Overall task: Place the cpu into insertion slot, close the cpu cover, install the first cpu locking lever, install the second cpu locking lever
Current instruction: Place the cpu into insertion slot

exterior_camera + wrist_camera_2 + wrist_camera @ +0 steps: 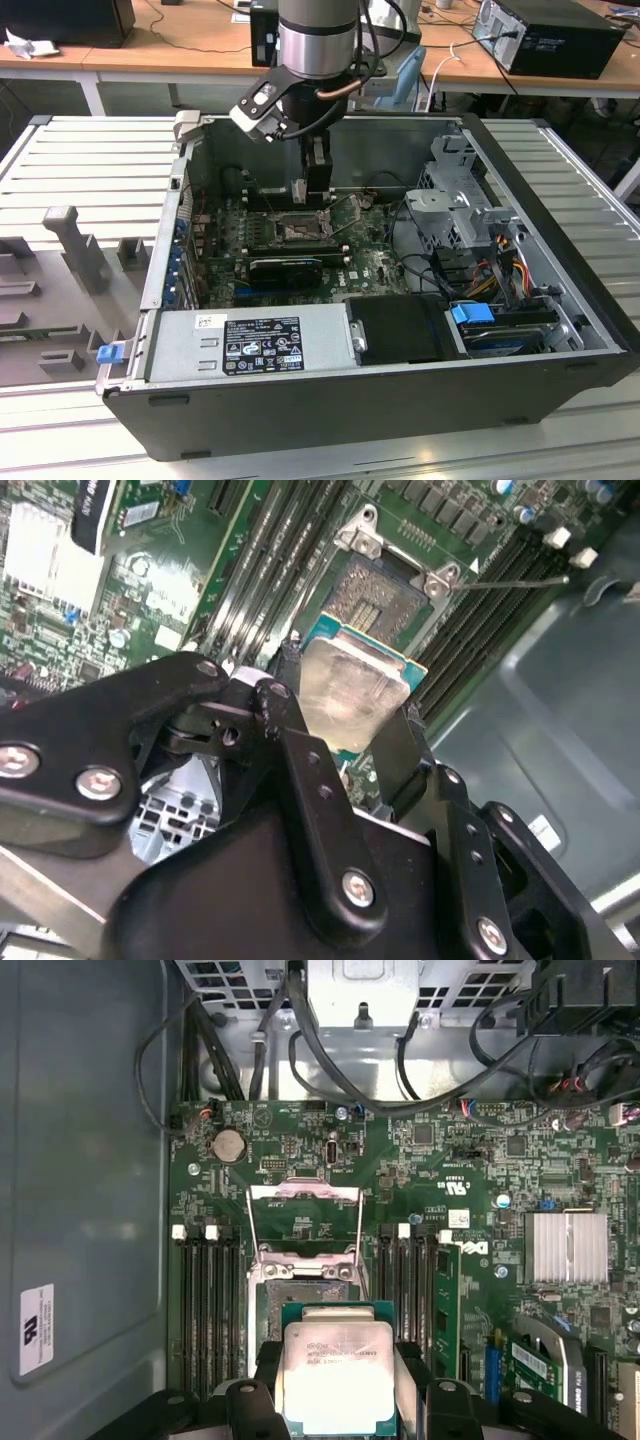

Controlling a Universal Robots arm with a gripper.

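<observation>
Risk noted: the gripper pinched the chip by two opposite edges. It held the chip clear of the board, unseated, just beside the socket. We judged that a tilted or rotated descent could bend the socket's contacts, and a slipping pinch could drop the chip onto them. The cover stood raised on the socket's far side. Chip: flat, square, pale silver lid, green border, faint print.

Sheathed in silver-grey along the cylindrical arm, looped with black cables; jointed in matte black at the gripper, studded with round silver screws.
</observation>
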